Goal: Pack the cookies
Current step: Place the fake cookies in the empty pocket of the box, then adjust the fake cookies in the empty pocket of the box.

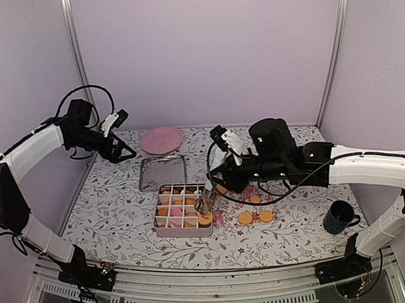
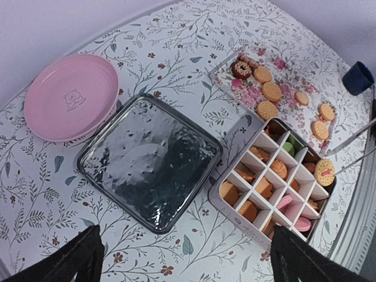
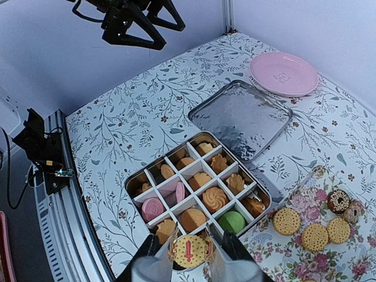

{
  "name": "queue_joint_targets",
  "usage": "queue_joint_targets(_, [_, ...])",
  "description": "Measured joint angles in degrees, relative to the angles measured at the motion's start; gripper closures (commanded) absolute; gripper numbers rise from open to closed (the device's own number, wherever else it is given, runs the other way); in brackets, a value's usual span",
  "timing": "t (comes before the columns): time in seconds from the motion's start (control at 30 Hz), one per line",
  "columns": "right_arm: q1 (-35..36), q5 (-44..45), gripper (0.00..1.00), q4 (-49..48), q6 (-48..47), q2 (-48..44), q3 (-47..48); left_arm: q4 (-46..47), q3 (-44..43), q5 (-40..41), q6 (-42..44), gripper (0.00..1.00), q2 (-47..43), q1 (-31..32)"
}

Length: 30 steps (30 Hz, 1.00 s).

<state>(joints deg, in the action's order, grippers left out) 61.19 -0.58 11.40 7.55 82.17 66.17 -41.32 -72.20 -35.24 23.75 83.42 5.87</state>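
A divided tin box holds golden cookies, pink ones and a green one. My right gripper holds tongs with their tips at either side of a round yellow cookie with a red mark in the box's near corner compartment. It also shows in the top view and the left wrist view. Loose cookies lie on a floral sheet right of the box, among them a dark ring one. My left gripper is open and empty, raised at the back left.
The tin's silver lid lies behind the box. A pink plate sits at the back. A dark blue mug stands at the right. White walls close in the table on three sides.
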Motion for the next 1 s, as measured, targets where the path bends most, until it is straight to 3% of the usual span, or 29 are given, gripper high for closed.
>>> queue_joint_targets(0.4, [0.0,2.08,0.62,-0.5,-1.42,1.51,-0.5,0.0,0.0,0.15,0.11,0.01,-0.33,0.0])
queue_joint_targets(1.0, [0.0,1.2,0.63,-3.72,-0.07,1.09,-4.13,-0.04,-0.02,0.13,0.09,0.01,-0.33,0.0])
